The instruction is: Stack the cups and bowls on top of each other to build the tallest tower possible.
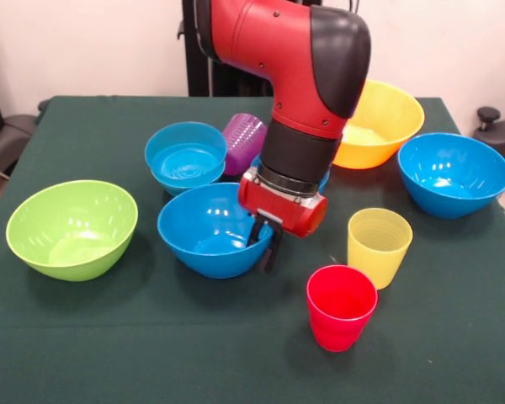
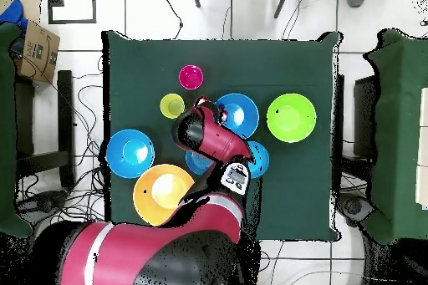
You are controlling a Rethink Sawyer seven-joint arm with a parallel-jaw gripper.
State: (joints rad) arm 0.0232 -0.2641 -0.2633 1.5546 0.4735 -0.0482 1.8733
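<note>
My gripper (image 1: 265, 241) is down at the right rim of the middle blue bowl (image 1: 209, 229), one finger inside the rim and one outside, shut on it. The bowl rests on the table. A smaller blue bowl (image 1: 185, 155) stands just behind it, and a purple cup (image 1: 244, 141) lies on its side beside that. The lime green bowl (image 1: 71, 227) is at the left. At the back right stands the yellow bowl (image 1: 379, 123), with another blue bowl (image 1: 453, 173) beside it. The yellow cup (image 1: 379, 246) and the red cup (image 1: 341, 305) stand upright to the right of the gripper in the front view. No tower shows.
The arm hides most of one more blue bowl (image 2: 199, 162) in the overhead view. The dark green tablecloth (image 1: 109, 337) covers the table. Chairs and cables lie around the table on the floor.
</note>
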